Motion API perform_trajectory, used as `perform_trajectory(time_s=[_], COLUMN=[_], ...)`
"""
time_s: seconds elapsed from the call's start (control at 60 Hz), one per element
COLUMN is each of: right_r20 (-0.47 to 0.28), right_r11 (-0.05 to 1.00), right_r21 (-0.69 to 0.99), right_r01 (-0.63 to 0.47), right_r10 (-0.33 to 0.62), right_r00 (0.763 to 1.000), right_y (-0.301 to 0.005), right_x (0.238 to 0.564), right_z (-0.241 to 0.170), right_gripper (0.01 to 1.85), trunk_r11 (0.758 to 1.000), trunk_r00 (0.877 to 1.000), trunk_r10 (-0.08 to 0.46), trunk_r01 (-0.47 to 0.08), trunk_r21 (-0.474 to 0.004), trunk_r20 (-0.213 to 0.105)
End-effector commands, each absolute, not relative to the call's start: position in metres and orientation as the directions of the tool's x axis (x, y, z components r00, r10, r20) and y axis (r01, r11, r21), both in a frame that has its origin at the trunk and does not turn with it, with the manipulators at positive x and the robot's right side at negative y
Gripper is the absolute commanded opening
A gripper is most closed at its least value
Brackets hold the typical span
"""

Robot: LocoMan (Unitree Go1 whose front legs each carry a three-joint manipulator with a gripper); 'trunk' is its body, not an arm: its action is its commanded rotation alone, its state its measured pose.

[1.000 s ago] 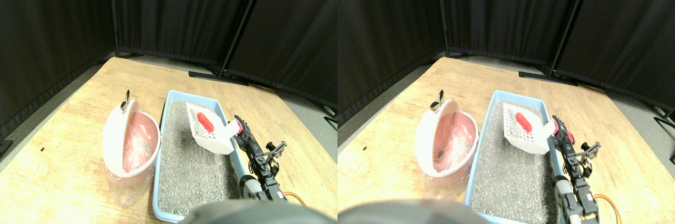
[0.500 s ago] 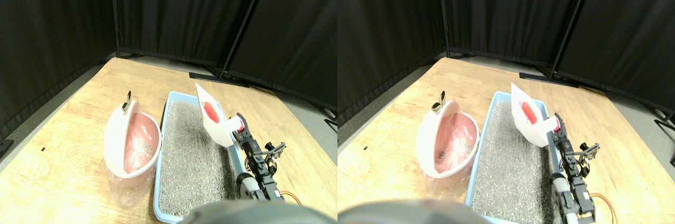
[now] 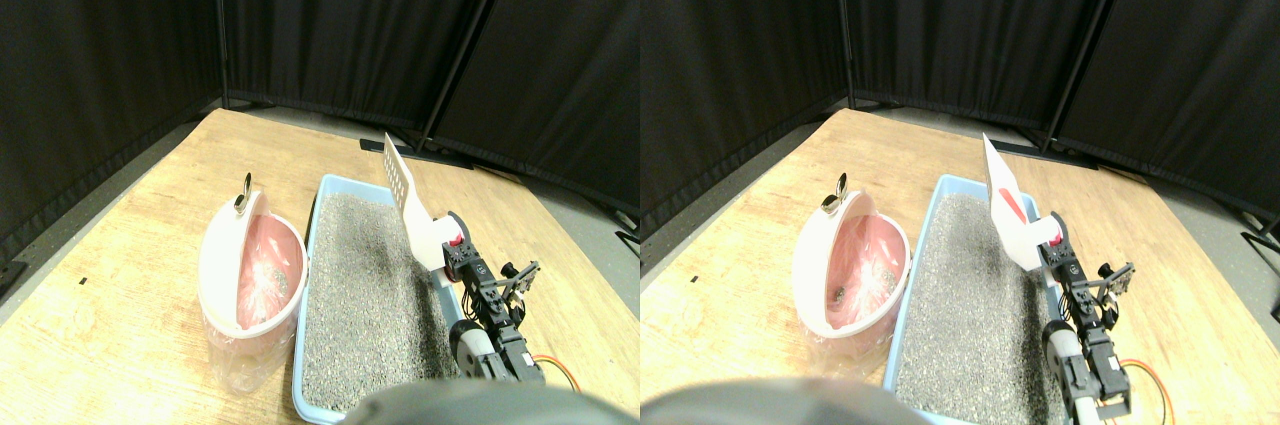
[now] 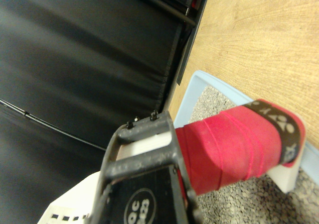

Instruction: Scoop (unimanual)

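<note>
Lab/test cell, not a home. Black curtain panels (image 3: 350, 25) on dark metal poles (image 3: 465, 50) wall off 10 to 2 o'clock, their flat bases (image 3: 400, 145) on grey floor (image 3: 580, 215). Bare plywood platform (image 3: 130, 245) serves as work surface. Props staged at centre: blue litter tray (image 3: 305, 345), pink bin with clear liner (image 3: 250, 275) at 9 o'clock.

The right arm (image 3: 490, 310) reaches up from the lower right, its hand (image 3: 452, 250) raised and tilted forward
</note>
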State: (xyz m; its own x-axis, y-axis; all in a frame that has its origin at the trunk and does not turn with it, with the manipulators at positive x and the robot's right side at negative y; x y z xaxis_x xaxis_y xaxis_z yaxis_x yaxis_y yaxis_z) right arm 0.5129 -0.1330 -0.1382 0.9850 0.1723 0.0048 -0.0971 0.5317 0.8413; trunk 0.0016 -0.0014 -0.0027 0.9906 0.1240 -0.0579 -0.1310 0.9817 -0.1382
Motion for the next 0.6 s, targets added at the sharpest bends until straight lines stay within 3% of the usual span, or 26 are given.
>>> perform_trajectory(time_s=[0.017, 0.267, 0.6], right_r20=[0.077, 0.081, 0.077], right_r11=[0.508, 0.426, 0.466], right_r21=[0.847, 0.890, 0.869], right_r01=[-0.158, -0.165, -0.168], right_r10=[0.177, 0.209, 0.208], right_r00=[0.981, 0.975, 0.975], right_y=[-0.1317, -0.1324, -0.1322], right_x=[0.5142, 0.5166, 0.5167], right_z=[-0.1263, -0.1264, -0.1245], right_gripper=[0.05, 0.05, 0.05], trunk_r11=[0.979, 0.979, 0.980], trunk_r00=[0.990, 0.990, 0.990], trunk_r10=[0.134, 0.135, 0.132], trunk_r01=[-0.139, -0.140, -0.136], trunk_r21=[-0.147, -0.146, -0.143], trunk_r20=[-0.044, -0.045, -0.042])
